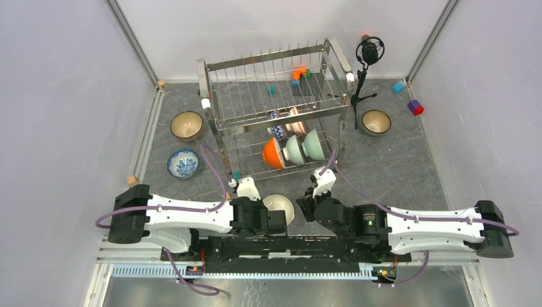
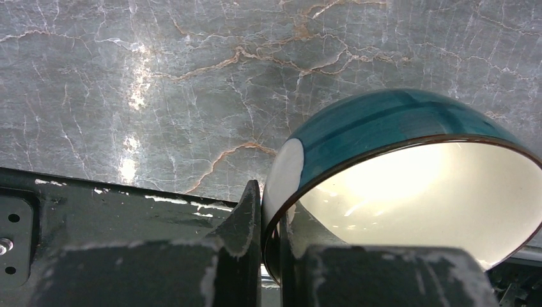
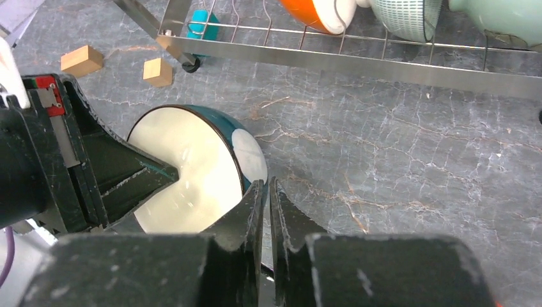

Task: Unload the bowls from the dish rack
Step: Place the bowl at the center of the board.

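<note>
Bowls are found both inside and outside the dish rack (image 1: 265,63), which is set at the middle of the counter (image 1: 396,173) toward its far edge. A teal bowl (image 2: 409,185) with a cream inside is held by the left gripper (image 2: 271,217) close to the near edge, between the two arms. Its rim is clamped with one finger outside the wall and one inside, and the bowl is held with its opening mostly up. The right gripper (image 3: 268,204) is seen just beside that bowl, its fingers drawn almost together with nothing gripped; whether they touch the bowl cannot be told. On the rack's lower tier an orange bowl (image 1: 271,154), a pale patterned bowl (image 1: 293,149) and a pale green bowl (image 1: 314,143) are stood on edge in a row. Behind them a blue-and-white bowl (image 1: 277,132) and a red-and-white bowl (image 1: 295,121) are seen, but their tier cannot be told. Upright on the counter, a tan bowl (image 1: 186,125) and a blue patterned bowl (image 1: 183,162) are placed toward the left edge, and a second tan bowl (image 1: 376,121) toward the right edge.
</note>
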Robot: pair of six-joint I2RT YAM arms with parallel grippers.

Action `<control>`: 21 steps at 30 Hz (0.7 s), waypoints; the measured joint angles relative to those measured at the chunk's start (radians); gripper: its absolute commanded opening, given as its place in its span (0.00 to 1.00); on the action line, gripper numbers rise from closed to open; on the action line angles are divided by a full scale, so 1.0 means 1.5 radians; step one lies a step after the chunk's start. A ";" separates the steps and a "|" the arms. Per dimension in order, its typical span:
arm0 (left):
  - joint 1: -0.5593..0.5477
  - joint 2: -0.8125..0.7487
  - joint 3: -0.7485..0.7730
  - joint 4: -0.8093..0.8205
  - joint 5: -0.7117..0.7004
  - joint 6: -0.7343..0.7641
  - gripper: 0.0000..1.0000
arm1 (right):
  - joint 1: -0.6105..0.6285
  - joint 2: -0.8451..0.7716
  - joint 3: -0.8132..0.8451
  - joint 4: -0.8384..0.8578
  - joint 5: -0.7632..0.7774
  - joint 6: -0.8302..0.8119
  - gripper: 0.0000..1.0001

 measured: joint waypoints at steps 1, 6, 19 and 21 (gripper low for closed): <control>0.000 -0.001 0.000 0.000 -0.002 0.000 0.02 | 0.000 0.002 0.000 0.002 -0.005 0.001 0.28; 0.000 -0.003 0.000 -0.003 -0.013 0.000 0.02 | 0.000 0.027 0.000 0.008 -0.030 0.001 0.44; 0.000 -0.003 0.000 -0.008 -0.014 0.000 0.02 | 0.000 0.108 0.020 0.015 -0.060 -0.010 0.26; 0.000 -0.003 0.000 -0.010 -0.014 0.000 0.02 | 0.000 0.124 0.024 0.018 -0.059 -0.010 0.24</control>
